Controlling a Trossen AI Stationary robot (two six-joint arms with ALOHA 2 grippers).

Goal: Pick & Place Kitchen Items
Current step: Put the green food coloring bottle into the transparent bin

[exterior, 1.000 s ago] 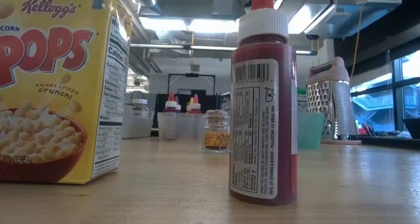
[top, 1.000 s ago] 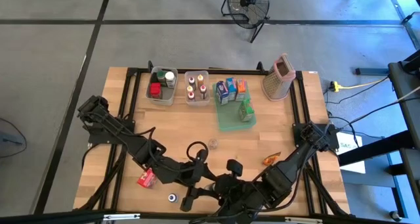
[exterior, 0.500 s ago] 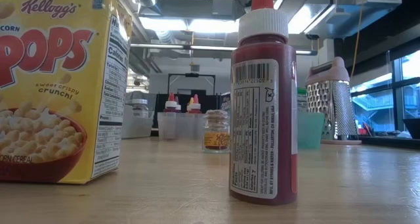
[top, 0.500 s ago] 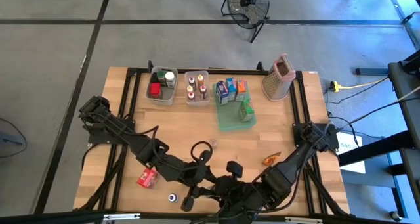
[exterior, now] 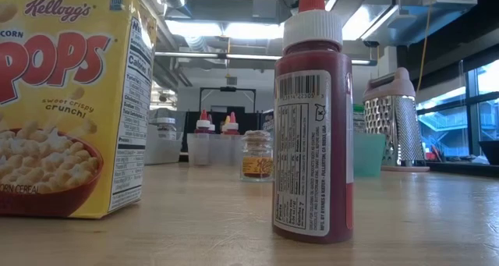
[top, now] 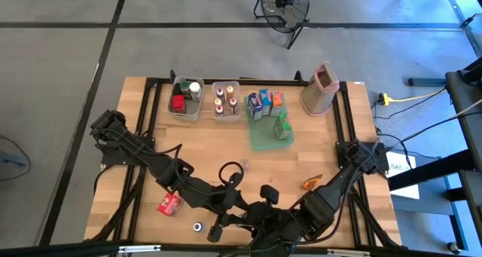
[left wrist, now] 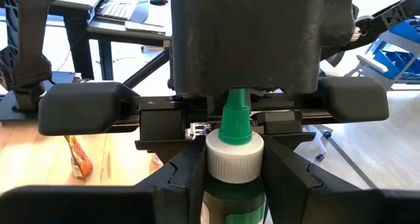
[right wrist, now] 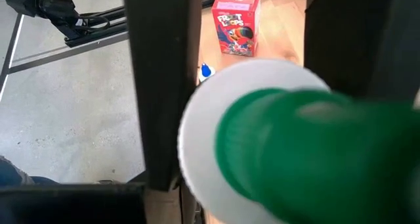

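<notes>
Left wrist view: at the front edge of the tabletop (top: 203,144) I have both arms on one item, a green bottle (left wrist: 234,159) with a white cap and green nozzle. The left gripper (left wrist: 235,178) is clenched on it, one finger pressed to each side of the cap. The right gripper (right wrist: 249,119) grasps the same bottle from above, its dark fingers flanking the cap, so the bottle stands upright between the two. From the high view the arms meet high over the middle of the front edge. A small Froot Loops box (top: 169,204) lies just to their left and a tiny blue-capped jar (top: 197,227) sits near it. An orange packet (top: 310,183) rests beside the right arm, and a small spice jar (top: 244,164) stands alone mid-table. Along the far side, two clear bins (top: 186,99) hold jars and little bottles. A flat green tray (top: 269,140) carries small cartons, and a pinkish box grater (top: 319,89) stands at the right end of that row. Close to the low camera, a Corn Pops box (exterior: 62,102) and a red sauce bottle (exterior: 312,125) stand upright on the wood, well apart.
</notes>
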